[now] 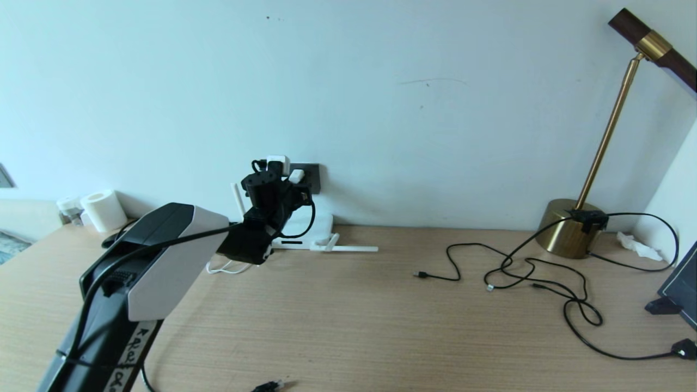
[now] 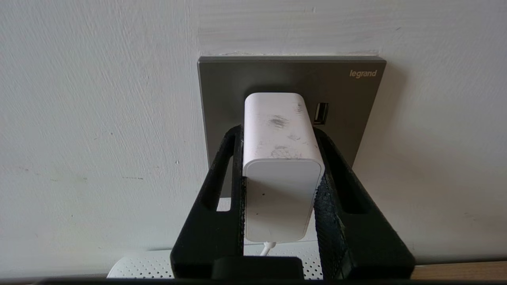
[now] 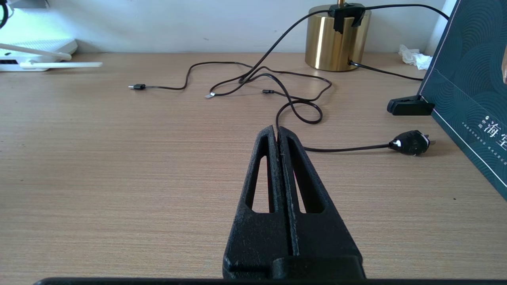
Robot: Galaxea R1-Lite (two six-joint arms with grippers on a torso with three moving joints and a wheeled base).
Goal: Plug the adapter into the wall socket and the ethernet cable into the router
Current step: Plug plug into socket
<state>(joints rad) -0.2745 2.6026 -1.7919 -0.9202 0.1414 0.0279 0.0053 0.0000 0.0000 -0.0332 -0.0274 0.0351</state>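
The white adapter (image 2: 277, 126) sits between the fingers of my left gripper (image 2: 279, 132), which is shut on its sides. The adapter's far end is against the dark-grey wall socket (image 2: 222, 87), and its thin white cord (image 2: 267, 248) hangs down. From the head, the adapter (image 1: 295, 175) meets the wall socket (image 1: 311, 173) above the white router (image 1: 321, 223). The ethernet cable's black plug (image 1: 269, 386) lies at the table's near edge. My right gripper (image 3: 277, 130) hovers over the table, shut and holding nothing.
A brass lamp (image 1: 566, 228) stands at the back right with thin black cables (image 1: 523, 272) looped in front of it. A black power plug (image 1: 685, 348) and a dark box (image 1: 680, 283) lie at the right edge. A paper roll (image 1: 103, 209) stands at the back left.
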